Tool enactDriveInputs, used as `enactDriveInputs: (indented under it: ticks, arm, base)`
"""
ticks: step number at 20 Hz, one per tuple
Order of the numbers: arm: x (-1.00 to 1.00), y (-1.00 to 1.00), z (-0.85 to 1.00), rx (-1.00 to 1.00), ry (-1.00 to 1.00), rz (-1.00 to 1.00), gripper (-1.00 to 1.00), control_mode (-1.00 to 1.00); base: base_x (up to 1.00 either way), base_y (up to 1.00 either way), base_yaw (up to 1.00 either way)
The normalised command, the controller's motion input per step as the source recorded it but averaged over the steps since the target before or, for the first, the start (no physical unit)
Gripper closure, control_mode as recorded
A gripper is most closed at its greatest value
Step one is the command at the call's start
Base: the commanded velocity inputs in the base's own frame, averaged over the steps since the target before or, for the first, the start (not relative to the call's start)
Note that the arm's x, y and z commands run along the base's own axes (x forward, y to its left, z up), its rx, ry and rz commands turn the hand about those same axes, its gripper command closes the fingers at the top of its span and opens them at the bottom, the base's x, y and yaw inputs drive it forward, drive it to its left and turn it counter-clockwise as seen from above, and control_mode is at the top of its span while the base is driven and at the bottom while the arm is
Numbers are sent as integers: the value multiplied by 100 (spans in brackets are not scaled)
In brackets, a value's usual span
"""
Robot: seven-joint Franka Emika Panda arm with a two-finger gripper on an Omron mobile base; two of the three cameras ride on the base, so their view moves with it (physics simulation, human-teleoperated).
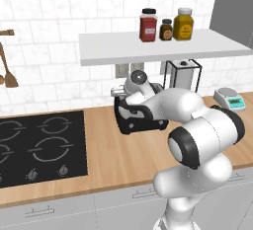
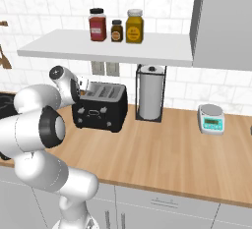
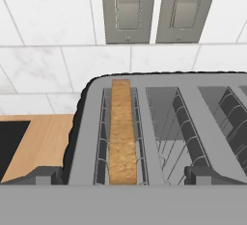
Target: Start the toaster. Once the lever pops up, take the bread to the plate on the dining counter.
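Black and boxy, the toaster (image 2: 100, 106) stands on the wood wall counter (image 2: 162, 154), back near the white tiled wall, just left of a tall wire-framed white appliance (image 2: 150, 93). From the left base camera most of the toaster (image 1: 140, 118) is masked by the arm's white links. The bread (image 3: 121, 137) sits edge-up in the leftmost slot as the hand camera frames it — brown crust showing along the top, sunk between the wire guides; the neighbouring slots hold nothing but wire.

The gripper (image 3: 123, 175) hangs directly over the toaster's top, fingers spread as wide as they go, one dark tip (image 3: 42, 175) outside the toaster's left edge in that view and the other over a slot to the right. Nothing is held and no contact with the bread is seen.

Above, a white shelf (image 2: 108, 50) carries three jars (image 2: 116, 26). A small scale (image 2: 211, 119) rests on the counter well to the right; the black hob (image 1: 42, 147) lies to the left — two wall outlets (image 3: 154, 9) sit behind the toaster.
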Motion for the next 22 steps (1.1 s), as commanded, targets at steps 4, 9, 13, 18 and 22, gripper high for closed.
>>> enactDriveInputs:
  ticks: [4,9,13,18,22]
  arm:
    - [0,0,0,0,0,0,-100,-100]
    - [0,0,0,0,0,0,-100,-100]
    - [0,0,0,0,0,0,-100,-100]
    - [0,0,0,0,0,0,-100,-100]
    - [0,0,0,0,0,0,-100,-100]
  base:
    - [0,0,0]
    - [0,0,0]
    - [0,0,0]
    - [0,0,0]
    - [0,0,0]
